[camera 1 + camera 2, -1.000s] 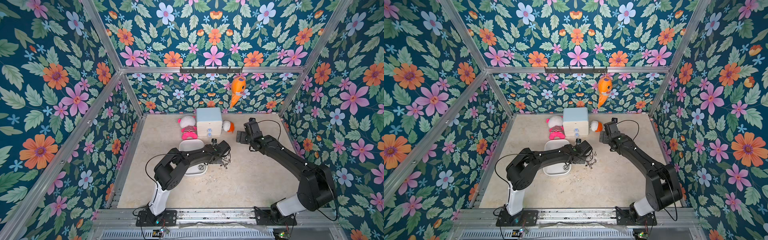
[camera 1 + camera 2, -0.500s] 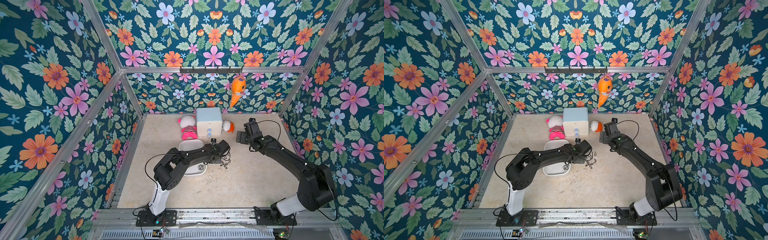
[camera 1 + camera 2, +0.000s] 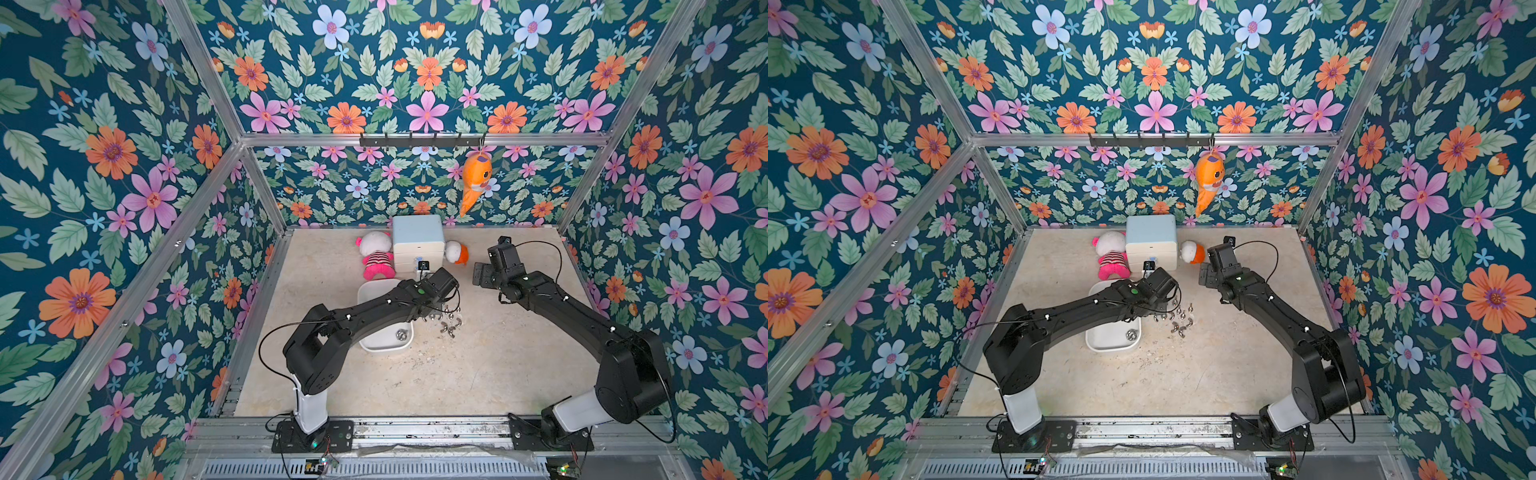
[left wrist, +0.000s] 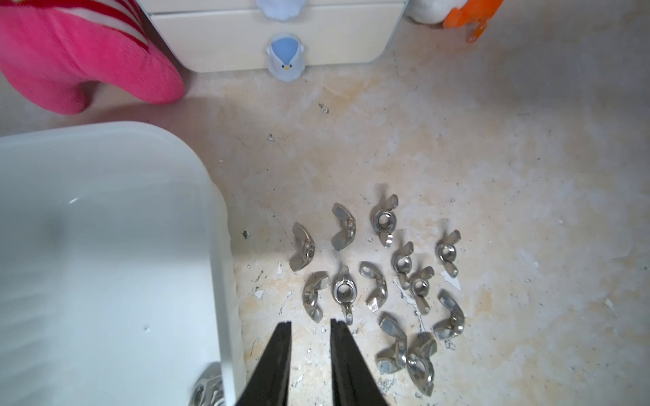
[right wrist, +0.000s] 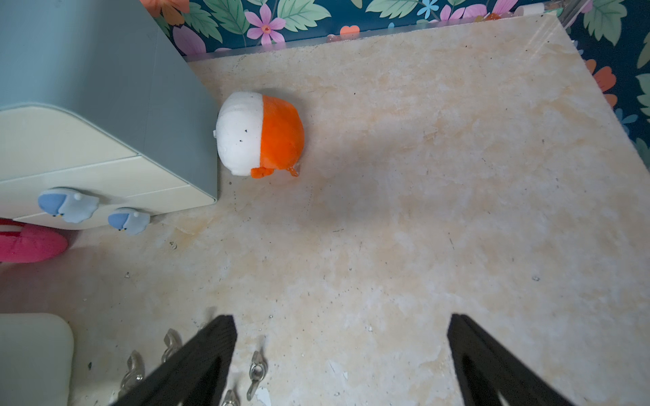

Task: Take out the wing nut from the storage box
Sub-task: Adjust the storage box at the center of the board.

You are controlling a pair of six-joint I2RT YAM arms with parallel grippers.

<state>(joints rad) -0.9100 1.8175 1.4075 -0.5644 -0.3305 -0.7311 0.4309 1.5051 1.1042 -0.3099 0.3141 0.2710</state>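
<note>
Beige tabletop (image 3: 478,374), floral walls (image 3: 124,166). Storage box (image 3: 384,351) mid-frame in both top views, wing nut (image 3: 401,334) in its lower-right corner; loose wing nuts (image 3: 449,320) just right of it. Left gripper (image 4: 307,321) slightly parted, empty; right gripper (image 5: 343,316) wide apart, empty.

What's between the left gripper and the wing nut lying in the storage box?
Only the side wall of the storage box. The left gripper hangs just outside it, over the table, and the wing nut lies inside, near that wall. Nothing else visible blocks it.
</note>
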